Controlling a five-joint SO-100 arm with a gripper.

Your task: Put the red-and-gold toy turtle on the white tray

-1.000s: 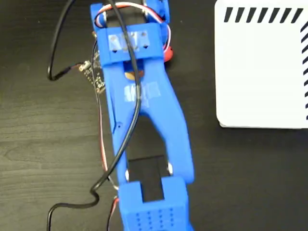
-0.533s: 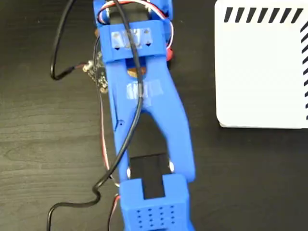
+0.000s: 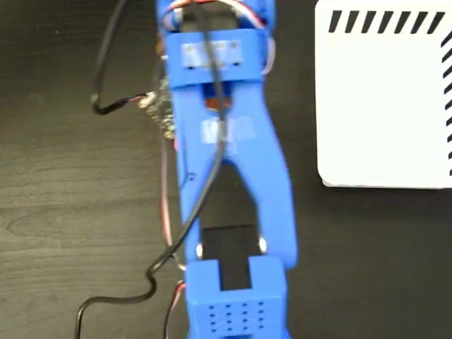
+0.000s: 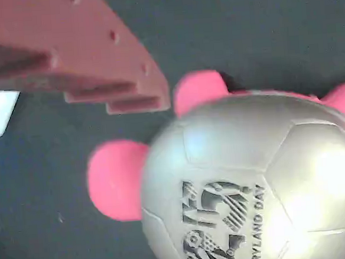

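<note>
One dark wood-grain desk (image 3: 63, 212) fills the fixed view, and it carries one white tray (image 3: 385, 106) at the upper right, cut off by the top and right edges, with short black stripes along those two sides. One blue arm (image 3: 233, 176) runs up the middle of that view from its perforated base block at the bottom edge to the wrist at the top, well left of the tray and not touching it; a black cable (image 3: 120, 92) loops off its left side and thinner red and white wires run along it. The end effector (image 4: 179, 135) is hidden under the wrist there. In the wrist view one turtle (image 4: 247, 183) sits very close below the camera on the dark desk, shell up, the shiny dome looking silver-grey with a black printed mark, pink-red limbs poking out at its left and top. One finger (image 4: 79, 59) shows above and left of the turtle, just beside a limb; the other finger is out of sight, so whether the end effector is gripping cannot be told
</note>
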